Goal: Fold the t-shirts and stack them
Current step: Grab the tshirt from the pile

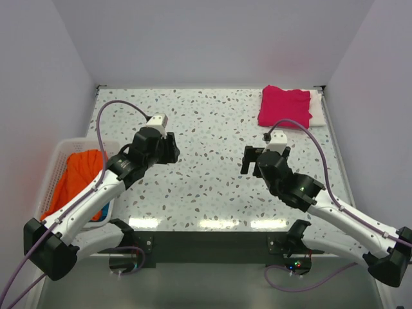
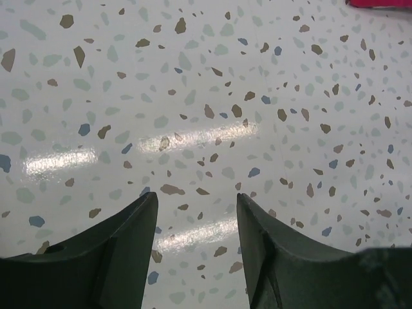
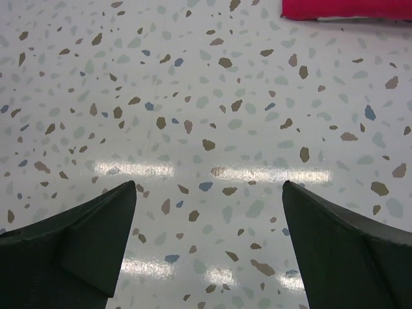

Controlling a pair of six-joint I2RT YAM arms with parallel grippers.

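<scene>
A folded magenta-pink t-shirt point(image 1: 284, 107) lies at the table's back right on a folded white t-shirt point(image 1: 317, 108). The orange t-shirt point(image 1: 80, 180) is bunched in the white basket point(image 1: 56, 161) at the left, with a bit of teal-blue t-shirt point(image 1: 101, 213) under it. My left gripper point(image 1: 172, 150) is open and empty over bare table left of centre point(image 2: 196, 196). My right gripper point(image 1: 249, 161) is open wide and empty over bare table right of centre point(image 3: 209, 185). The pink t-shirt's edge shows at the top of both the right wrist view point(image 3: 347, 8) and the left wrist view point(image 2: 380, 2).
The speckled table point(image 1: 212, 129) has white walls at the back and both sides. The basket stands on the table at its front left beside my left arm.
</scene>
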